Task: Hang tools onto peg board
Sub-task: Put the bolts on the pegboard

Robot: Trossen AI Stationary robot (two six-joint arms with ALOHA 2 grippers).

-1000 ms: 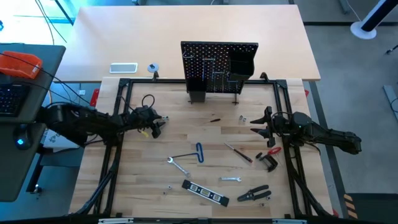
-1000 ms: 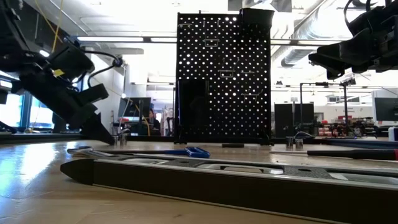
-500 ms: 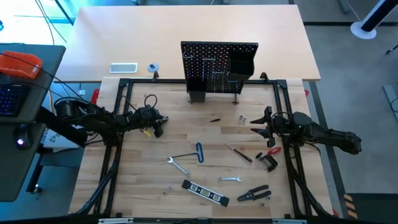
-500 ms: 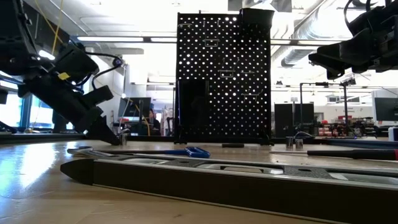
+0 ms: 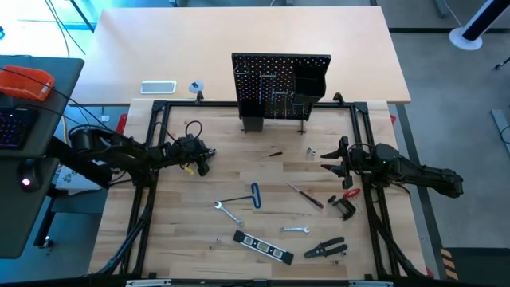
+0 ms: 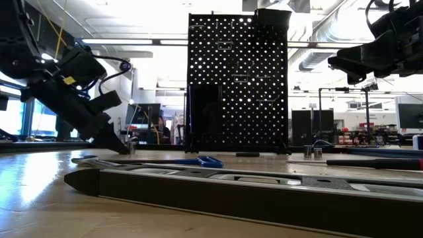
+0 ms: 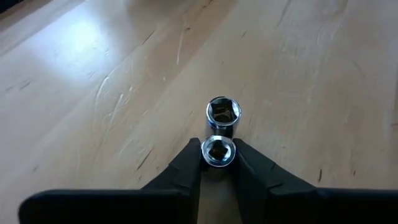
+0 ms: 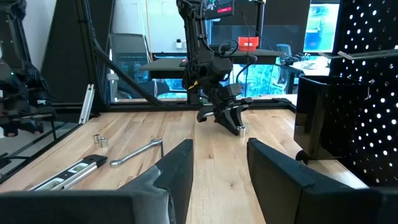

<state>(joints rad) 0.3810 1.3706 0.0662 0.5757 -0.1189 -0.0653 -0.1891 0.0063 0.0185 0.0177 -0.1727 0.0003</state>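
small shiny socket [image 7: 218,151], seemingly gripped upright

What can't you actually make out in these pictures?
- High view: the sockets at the left gripper are too small to see.
- Left wrist view: a second socket stands behind the gripped socket; touching or apart, unclear.
- Low view: the level hides the table behind it.
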